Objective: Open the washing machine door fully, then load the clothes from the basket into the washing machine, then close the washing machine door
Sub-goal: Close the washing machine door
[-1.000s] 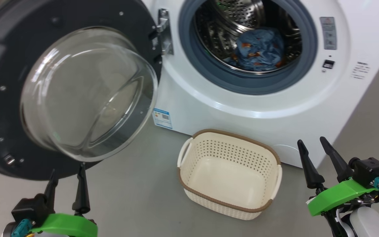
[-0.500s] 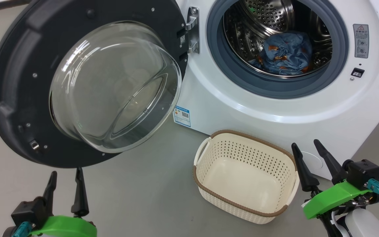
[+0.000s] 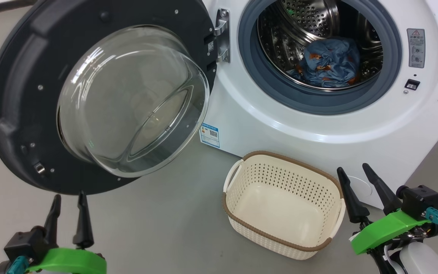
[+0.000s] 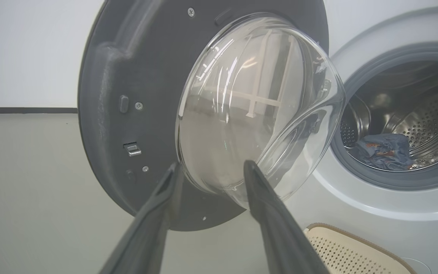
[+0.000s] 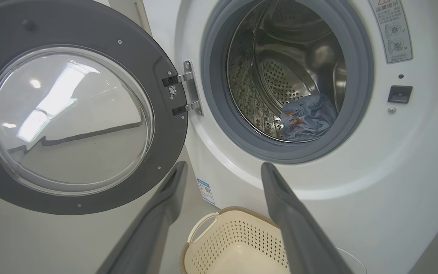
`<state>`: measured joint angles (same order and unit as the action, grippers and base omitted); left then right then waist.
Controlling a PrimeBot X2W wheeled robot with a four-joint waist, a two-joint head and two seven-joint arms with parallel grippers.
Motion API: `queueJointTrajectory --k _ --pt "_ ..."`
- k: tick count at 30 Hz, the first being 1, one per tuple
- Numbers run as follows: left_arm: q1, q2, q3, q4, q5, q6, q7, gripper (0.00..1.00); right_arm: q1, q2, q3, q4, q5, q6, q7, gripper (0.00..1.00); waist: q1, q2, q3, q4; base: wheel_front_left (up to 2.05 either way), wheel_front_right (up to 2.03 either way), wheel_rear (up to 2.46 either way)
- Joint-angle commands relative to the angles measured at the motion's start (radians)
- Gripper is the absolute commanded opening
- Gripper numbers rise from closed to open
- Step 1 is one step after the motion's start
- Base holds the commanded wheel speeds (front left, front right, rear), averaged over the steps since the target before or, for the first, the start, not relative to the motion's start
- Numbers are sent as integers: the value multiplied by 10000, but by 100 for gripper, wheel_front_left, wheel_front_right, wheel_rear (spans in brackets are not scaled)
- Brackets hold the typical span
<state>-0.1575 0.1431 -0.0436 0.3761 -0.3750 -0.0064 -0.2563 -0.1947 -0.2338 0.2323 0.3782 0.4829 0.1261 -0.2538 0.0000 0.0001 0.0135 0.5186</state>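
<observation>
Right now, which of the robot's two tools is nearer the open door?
The left tool, just under the dark rim of the door; the right tool sits beyond the basket.

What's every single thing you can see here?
big white front-loading washing machine: one, white, straight ahead.
round glossy black door with glass bowl window: one, black, swung open on the left.
light blue bear-print clothes: one bundle, blue, inside the steel drum.
cream-white perforated plastic basket: one, cream with brown rim, empty, on the grey floor.
left jaws: one pair, dark, lower left, open.
right jaws: one pair, dark, lower right, open.
</observation>
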Motion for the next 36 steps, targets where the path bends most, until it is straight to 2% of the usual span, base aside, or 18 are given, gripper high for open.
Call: queueJointTrajectory --k 1,2,9,15,16,18,22,26,30,33,36 --pt "-143 276 350 -336 -40 67 -53 9 -137 -150 205 -191 0 46 -80 100 0 -1 -19 -9 0 0 0" --pt "-142 301 349 -371 -47 61 -45 0 -122 -157 204 -186 7 46 -80 100 0 -1 -39 -15 0 0 0" --pt "-352 684 488 -1026 -228 -102 150 0 32 -141 153 -191 27 46 -80 100 0 -1 -204 -69 0 0 0" --pt "-796 1448 1165 -2526 -821 -290 770 0 73 -147 157 -232 -21 46 -80 100 0 -1 -202 -305 0 0 0" --pt "-984 1760 1365 -3183 -960 -297 1121 0 96 -197 171 -212 -23 46 -80 100 0 -1 -175 -382 0 0 0" --pt "-1249 2033 1634 -3729 -1248 -330 1473 0 116 -252 167 -203 -20 46 -80 100 0 -1 -127 -454 0 0 0" --pt "-2104 2439 2408 -4111 -2426 -493 2119 0 53 -375 227 -233 -20 46 -80 100 0 -1 39 -638 0 0 0" --pt "-2974 2634 3524 -3550 -4147 -511 2732 0 -102 -469 303 -277 -35 46 -80 100 0 -1 283 -888 0 0 0" --pt "-3805 2932 4617 -2048 -6098 -622 3602 0 -266 -605 369 -276 -56 46 -80 100 0 -1 605 -1201 0 0 0" --pt "-4262 3221 5180 -931 -6989 -666 4042 0 -354 -761 365 -268 -65 46 -80 100 0 -1 805 -1412 0 0 0" --pt "-4553 3637 5478 199 -7377 -754 4318 0 -442 -936 378 -279 -56 46 -80 100 0 -1 963 -1585 0 0 0"
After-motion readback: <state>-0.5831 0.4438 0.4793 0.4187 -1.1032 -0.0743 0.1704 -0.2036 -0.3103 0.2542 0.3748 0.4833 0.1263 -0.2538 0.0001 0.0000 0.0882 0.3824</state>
